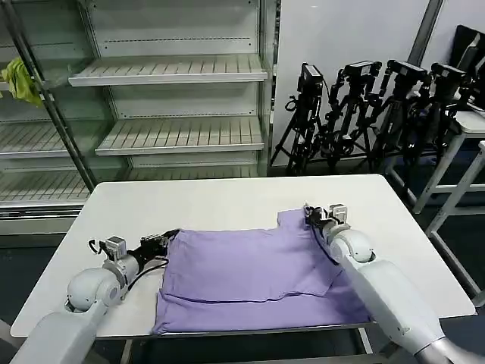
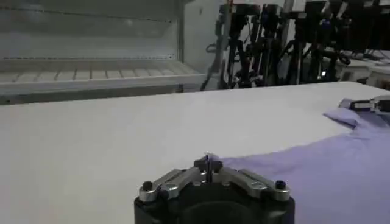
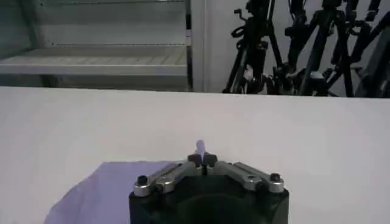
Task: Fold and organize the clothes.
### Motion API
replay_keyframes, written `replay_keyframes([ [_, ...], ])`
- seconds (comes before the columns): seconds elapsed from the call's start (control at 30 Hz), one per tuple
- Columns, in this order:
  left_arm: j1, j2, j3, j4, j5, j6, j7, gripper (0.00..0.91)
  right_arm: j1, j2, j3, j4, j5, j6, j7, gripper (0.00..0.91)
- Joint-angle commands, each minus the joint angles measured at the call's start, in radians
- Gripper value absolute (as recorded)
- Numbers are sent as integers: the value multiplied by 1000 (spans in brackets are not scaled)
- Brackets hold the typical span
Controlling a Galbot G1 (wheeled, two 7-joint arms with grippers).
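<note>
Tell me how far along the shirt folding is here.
Early. Done: the T-shirt lies flat on the table, its lower part doubled. In hand: the left gripper and right gripper each pinch a far corner, jaws shut. Left: the remaining folds.

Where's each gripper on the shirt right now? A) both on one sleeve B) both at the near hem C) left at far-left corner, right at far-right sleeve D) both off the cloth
C: the left gripper pinches the T-shirt at its far-left corner, and the right gripper pinches its far-right sleeve edge.
</note>
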Motion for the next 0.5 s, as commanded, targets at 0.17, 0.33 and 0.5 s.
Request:
replay_keyframes([
  [0.17,52,14,-38,-72,-5,1,0,71,-69,-65,71,175,23,7,11,0],
  [0.33,81,19,-61,-107,-8,4,0,71,-109,-98,110,259,38,6,18,0],
  [0.5,117,21,-89,-155,-12,7,-2,71,-161,-135,156,340,51,2,26,0],
])
